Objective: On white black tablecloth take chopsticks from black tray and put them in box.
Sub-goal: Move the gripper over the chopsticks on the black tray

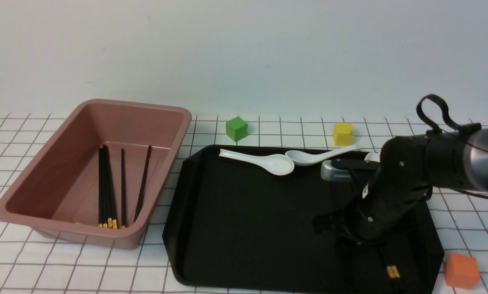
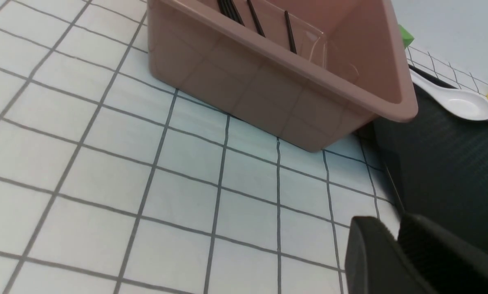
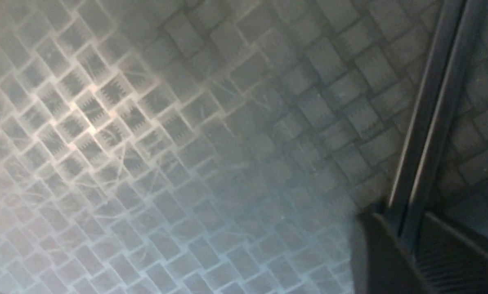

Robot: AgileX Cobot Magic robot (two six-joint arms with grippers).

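The black tray (image 1: 236, 220) lies on the checked tablecloth (image 1: 64, 265), right of the pinkish-brown box (image 1: 76, 134). Several chopsticks (image 1: 109, 188) lie inside the box. My right gripper (image 1: 352, 241) is down on the tray's right part. In the right wrist view my right gripper (image 3: 403, 222) is closing on two black chopsticks (image 3: 428, 122) lying on the tray floor (image 3: 186, 163). Their yellow-banded ends (image 1: 392, 270) stick out toward the tray's front edge. My left gripper (image 2: 395, 228) is partly open and empty, low over the cloth near the box (image 2: 293, 102) and the tray's corner (image 2: 444, 163).
Two white spoons (image 1: 268, 161) (image 1: 321, 155) lie at the tray's back, a third (image 1: 372, 156) half hidden behind my right arm. A green cube (image 1: 236, 128) and a yellow cube (image 1: 343, 133) stand behind the tray. An orange cube (image 1: 461, 270) sits off its front right corner.
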